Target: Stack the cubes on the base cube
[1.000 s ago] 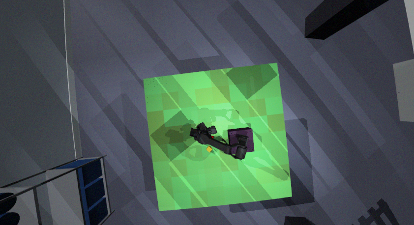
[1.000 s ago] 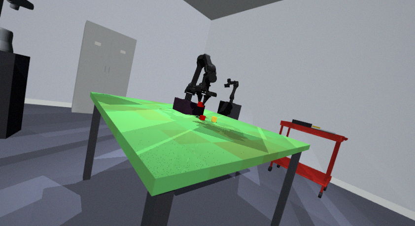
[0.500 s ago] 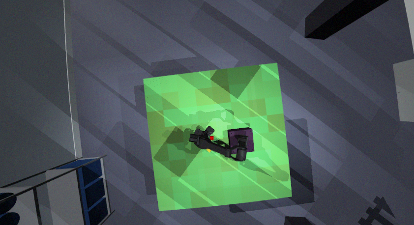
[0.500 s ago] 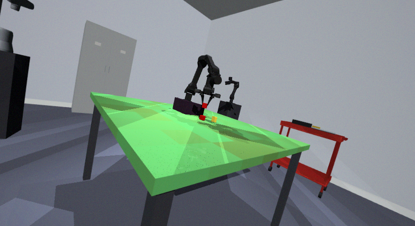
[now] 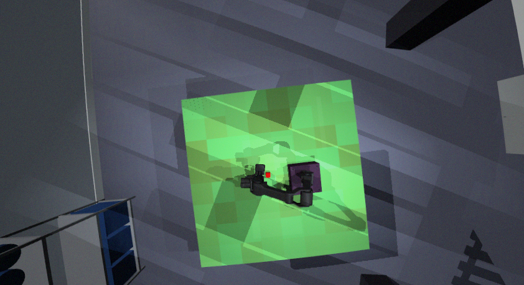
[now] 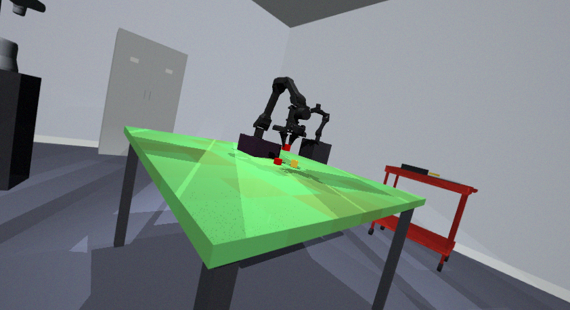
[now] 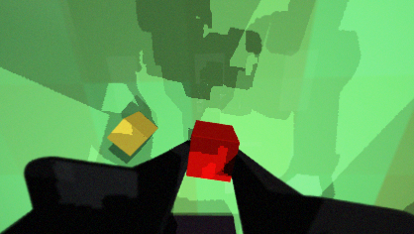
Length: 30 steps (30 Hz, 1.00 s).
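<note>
I have the gripper (image 7: 210,159) clamped on a red cube (image 7: 212,150), lifted off the green table (image 6: 255,212) so it can travel without dragging. In the exterior view a second red cube (image 6: 277,161) sits on the table below it, with a yellow cube (image 6: 294,163) just beside; which one is the fixed base I cannot tell.
</note>
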Available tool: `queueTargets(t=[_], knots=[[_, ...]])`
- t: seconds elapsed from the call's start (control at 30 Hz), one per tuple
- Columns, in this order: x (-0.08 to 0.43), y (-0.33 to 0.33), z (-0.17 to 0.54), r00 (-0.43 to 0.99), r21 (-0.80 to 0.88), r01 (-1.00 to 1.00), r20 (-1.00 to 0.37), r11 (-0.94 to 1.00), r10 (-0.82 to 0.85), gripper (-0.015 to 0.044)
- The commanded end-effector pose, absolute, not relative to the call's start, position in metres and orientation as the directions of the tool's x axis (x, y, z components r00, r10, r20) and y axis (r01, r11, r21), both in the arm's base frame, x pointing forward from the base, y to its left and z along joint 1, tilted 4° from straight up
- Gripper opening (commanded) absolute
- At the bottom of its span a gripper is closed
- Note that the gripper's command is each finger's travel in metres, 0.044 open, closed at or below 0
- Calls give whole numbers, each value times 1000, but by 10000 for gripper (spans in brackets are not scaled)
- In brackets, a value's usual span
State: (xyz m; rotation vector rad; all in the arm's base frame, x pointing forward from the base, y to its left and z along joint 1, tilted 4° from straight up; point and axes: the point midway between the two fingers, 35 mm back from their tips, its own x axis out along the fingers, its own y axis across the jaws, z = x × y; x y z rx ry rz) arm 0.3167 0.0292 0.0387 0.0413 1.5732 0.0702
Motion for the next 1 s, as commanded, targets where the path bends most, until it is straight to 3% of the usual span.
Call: queueTargets(t=[0.0,0.43,0.97], knots=[[313,38,38,-1,70,-163,-997,984,71,105],[302,69,33,-2,57,-661,-997,749,74,105],[284,106,26,-4,17,-987,-997,161,78,105]])
